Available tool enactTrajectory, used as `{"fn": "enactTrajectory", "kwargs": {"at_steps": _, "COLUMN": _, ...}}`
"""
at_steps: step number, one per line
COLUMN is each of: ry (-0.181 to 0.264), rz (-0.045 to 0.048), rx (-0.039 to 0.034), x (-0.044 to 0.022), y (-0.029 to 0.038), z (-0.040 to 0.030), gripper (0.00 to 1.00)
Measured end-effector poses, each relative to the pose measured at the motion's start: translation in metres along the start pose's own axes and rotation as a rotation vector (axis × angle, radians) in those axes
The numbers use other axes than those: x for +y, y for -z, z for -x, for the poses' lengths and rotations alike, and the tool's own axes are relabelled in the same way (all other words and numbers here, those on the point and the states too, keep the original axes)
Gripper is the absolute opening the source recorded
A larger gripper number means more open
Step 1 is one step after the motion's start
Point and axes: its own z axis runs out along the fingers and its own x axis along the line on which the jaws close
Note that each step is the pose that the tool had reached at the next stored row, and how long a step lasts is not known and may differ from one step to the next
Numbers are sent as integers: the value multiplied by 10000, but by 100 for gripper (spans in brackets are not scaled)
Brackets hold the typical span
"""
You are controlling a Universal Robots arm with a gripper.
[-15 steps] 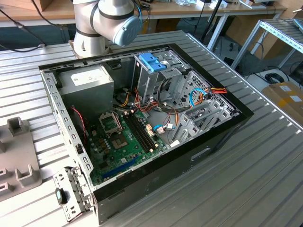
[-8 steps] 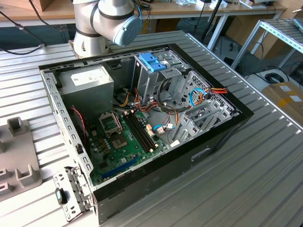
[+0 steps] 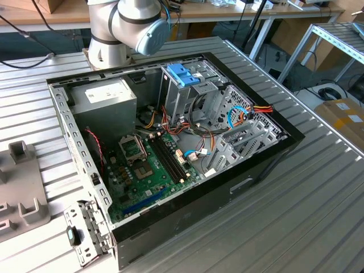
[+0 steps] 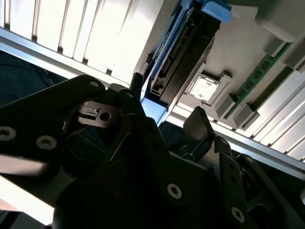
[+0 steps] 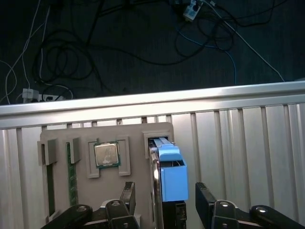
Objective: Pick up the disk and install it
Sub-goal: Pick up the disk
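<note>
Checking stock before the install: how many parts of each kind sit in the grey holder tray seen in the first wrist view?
1 silver-grey metal disk in a light-blue plastic carrier frame
1 square silver processor chip
2 long green memory sticks
Total: 4

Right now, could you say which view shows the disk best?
The first wrist view: the disk stands on edge in the grey holder, its blue frame facing the camera. The second wrist view shows its connector end obliquely; the exterior view covers the computer case.
</note>
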Motion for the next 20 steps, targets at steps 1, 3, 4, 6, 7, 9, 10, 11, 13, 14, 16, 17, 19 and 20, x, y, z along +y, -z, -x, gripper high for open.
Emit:
{"fn": "enactTrajectory", "kwargs": {"at_steps": 1, "ry": 15, "rz": 1, "rx": 1, "x": 4, "y": -9, "z": 6, "gripper": 62}}
{"fn": "enactTrajectory", "kwargs": {"at_steps": 3, "ry": 66, "rz": 2, "rx": 2, "x": 15, "y": -29, "z": 17, "gripper": 62}}
{"fn": "enactTrajectory", "kwargs": {"at_steps": 4, "ry": 100, "rz": 2, "rx": 3, "x": 20, "y": -39, "z": 21, "gripper": 62}}
{"fn": "enactTrajectory", "kwargs": {"at_steps": 6, "ry": 188, "rz": 6, "rx": 8, "x": 34, "y": -59, "z": 24, "gripper": 62}}
{"fn": "enactTrajectory", "kwargs": {"at_steps": 7, "ry": 237, "rz": 6, "rx": 9, "x": 39, "y": -70, "z": 26, "gripper": 62}}
{"fn": "enactTrajectory", "kwargs": {"at_steps": 9, "ry": 345, "rz": 9, "rx": 13, "x": 50, "y": -90, "z": 30, "gripper": 62}}
{"fn": "enactTrajectory", "kwargs": {"at_steps": 10, "ry": 402, "rz": 10, "rx": 15, "x": 54, "y": -105, "z": 30, "gripper": 62}}
{"fn": "enactTrajectory", "kwargs": {"at_steps": 11, "ry": 434, "rz": 10, "rx": 16, "x": 55, "y": -116, "z": 29, "gripper": 62}}
{"fn": "enactTrajectory", "kwargs": {"at_steps": 13, "ry": 491, "rz": 11, "rx": 19, "x": 63, "y": -148, "z": 28, "gripper": 62}}
{"fn": "enactTrajectory", "kwargs": {"at_steps": 14, "ry": 508, "rz": 12, "rx": 19, "x": 67, "y": -161, "z": 28, "gripper": 62}}
{"fn": "enactTrajectory", "kwargs": {"at_steps": 16, "ry": 558, "rz": 13, "rx": 21, "x": 74, "y": -193, "z": 26, "gripper": 62}}
{"fn": "enactTrajectory", "kwargs": {"at_steps": 17, "ry": 574, "rz": 14, "rx": 22, "x": 76, "y": -204, "z": 26, "gripper": 62}}
{"fn": "enactTrajectory", "kwargs": {"at_steps": 19, "ry": 619, "rz": 14, "rx": 23, "x": 78, "y": -235, "z": 24, "gripper": 62}}
{"fn": "enactTrajectory", "kwargs": {"at_steps": 20, "ry": 626, "rz": 15, "rx": 24, "x": 78, "y": -245, "z": 24, "gripper": 62}}
